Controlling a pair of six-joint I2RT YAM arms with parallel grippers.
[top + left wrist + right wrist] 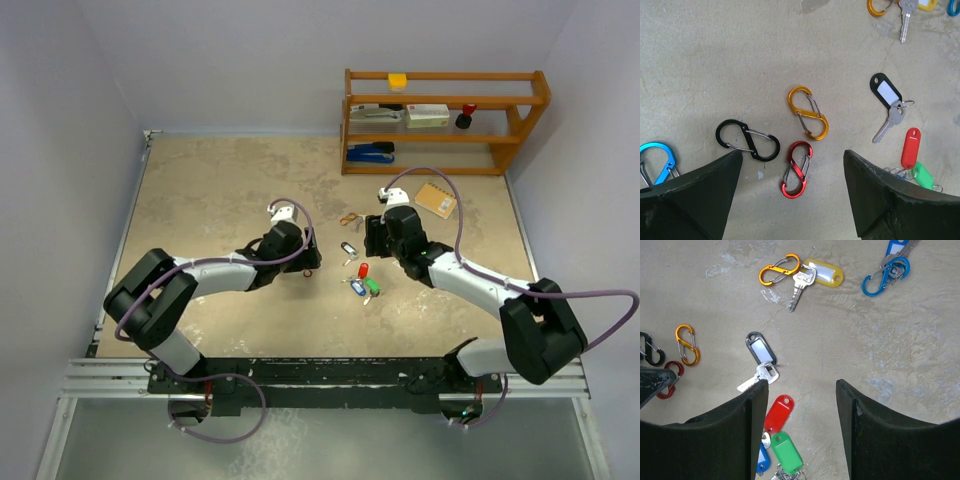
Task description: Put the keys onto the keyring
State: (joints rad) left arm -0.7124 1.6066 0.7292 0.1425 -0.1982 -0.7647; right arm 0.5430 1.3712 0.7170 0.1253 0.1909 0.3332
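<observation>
The keys lie loose on the table. A black-and-white tagged key (760, 349) (887, 102) lies by itself, and the red tag (778, 413), green tag (786, 451) and blue tag (763, 460) are bunched together over small metal rings. A yellow-tagged key (822, 272) hangs on an orange S-clip (779, 268). Which piece is the keyring I cannot tell. My left gripper (792, 155) is open above a red S-clip (796, 169) and holds nothing. My right gripper (800, 385) is open over bare table, with its left finger beside the red tag.
More S-clips lie near the left gripper: orange (808, 112), black (747, 140) and blue (657, 159). Another blue clip (886, 276) carries a blue tag. A wooden shelf (440, 120) and a notepad (436, 199) stand at the back right.
</observation>
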